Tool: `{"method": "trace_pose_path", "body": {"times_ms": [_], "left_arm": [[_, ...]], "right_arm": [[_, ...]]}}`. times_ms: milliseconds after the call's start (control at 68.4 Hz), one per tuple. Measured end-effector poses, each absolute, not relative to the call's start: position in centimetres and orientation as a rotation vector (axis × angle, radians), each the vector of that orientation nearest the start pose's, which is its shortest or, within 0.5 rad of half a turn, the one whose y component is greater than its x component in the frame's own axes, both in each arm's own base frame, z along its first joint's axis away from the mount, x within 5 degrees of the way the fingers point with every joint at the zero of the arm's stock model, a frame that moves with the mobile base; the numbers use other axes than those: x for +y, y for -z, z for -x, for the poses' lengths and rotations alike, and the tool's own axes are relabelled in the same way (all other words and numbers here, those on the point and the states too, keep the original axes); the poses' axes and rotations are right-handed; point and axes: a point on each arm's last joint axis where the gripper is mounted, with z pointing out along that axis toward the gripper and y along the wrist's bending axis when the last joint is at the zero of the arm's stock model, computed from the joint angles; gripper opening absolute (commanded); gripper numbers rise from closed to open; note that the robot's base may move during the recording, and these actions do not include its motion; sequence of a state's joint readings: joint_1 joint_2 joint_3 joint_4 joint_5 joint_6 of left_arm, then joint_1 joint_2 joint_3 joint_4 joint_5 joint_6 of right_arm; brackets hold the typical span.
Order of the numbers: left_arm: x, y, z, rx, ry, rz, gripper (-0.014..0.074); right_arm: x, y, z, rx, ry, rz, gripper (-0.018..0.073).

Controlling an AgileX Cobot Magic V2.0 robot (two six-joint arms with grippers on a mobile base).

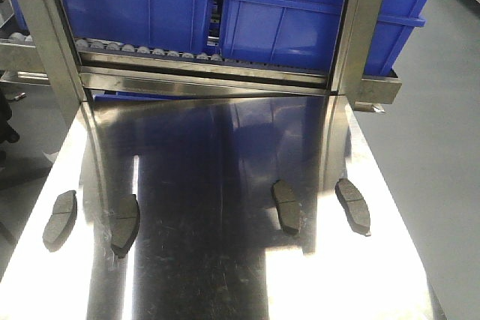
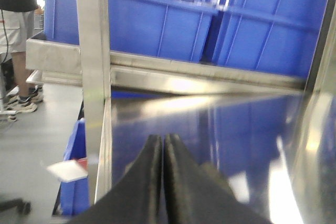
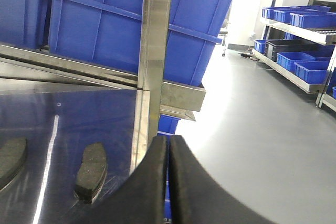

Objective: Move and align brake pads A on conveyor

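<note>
We see four pads lying flat on the shiny steel table [image 1: 217, 282], across the middle of the front view and well apart from both grippers. Two sit at the left: one [image 1: 60, 219] near the table's left edge and one [image 1: 126, 224] just to its right. Two sit at the right: one [image 1: 286, 206] right of centre and one [image 1: 353, 205] close to the right edge. Each pad runs lengthwise up the frame, and the pairs lean slightly towards each other at the top. Above them, blue bins [image 1: 135, 5] stand on a roller rack [image 1: 150, 52].

In the left wrist view, the left gripper [image 2: 162, 144] sits at bottom centre with its two dark fingers [image 2: 149, 182] pressed together. Only a thin seam shows between them. It holds nothing and hangs over bare table.

In the right wrist view, the right gripper [image 3: 168, 145] is likewise clenched. Its fingers [image 3: 184, 192] meet along a narrow line, nothing is gripped, and it touches no pad. We see one pad [image 3: 90, 171] at lower left of that frame, beside the fingers, and another [image 3: 10, 162] cut off by the left edge.
</note>
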State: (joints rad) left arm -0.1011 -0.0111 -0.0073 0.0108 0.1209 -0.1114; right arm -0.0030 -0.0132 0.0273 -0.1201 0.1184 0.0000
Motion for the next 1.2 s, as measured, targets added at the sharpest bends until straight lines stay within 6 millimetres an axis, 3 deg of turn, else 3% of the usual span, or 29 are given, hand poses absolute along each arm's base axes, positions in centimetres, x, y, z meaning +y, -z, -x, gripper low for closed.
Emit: {"method": "trace_pose_path", "body": {"times_ms": [176, 380, 571, 775, 951, 1200], "left_arm": [[-0.4, -24.9, -4.8, 1.496, 0.123, -0.025, -0.0006], [-0.2, -27.5, -7.1, 1.768, -0.001, -0.08, -0.0006], [-0.4, -27.8, -10.5, 2.1, -0.019, -0.068, -0.0006], [-1.5, -27.3, -13.3, 2.421, 0.121, 0.028, -0.0006], [-1.9, -26.6, -14.4, 2.479, 0.166, 0.058, -0.0006], [-1.8, -26.5, -14.5, 2.483, 0.146, 0.048, 0.0036]], "right_arm": [[-0.1, -19.4, -5.6, 1.614, 0.106, 0.083, -0.0008], [-0.1, -19.4, -5.6, 1.614, 0.106, 0.083, -0.0008], [-0.1, -19.4, -5.6, 1.614, 0.106, 0.083, -0.0008], [-0.1, -19.4, -5.6, 1.614, 0.106, 0.083, -0.0008], [-0.1, -19.4, -5.6, 1.614, 0.106, 0.083, -0.0008], [-0.1, -19.4, -5.6, 1.614, 0.106, 0.083, -0.0008]]}}
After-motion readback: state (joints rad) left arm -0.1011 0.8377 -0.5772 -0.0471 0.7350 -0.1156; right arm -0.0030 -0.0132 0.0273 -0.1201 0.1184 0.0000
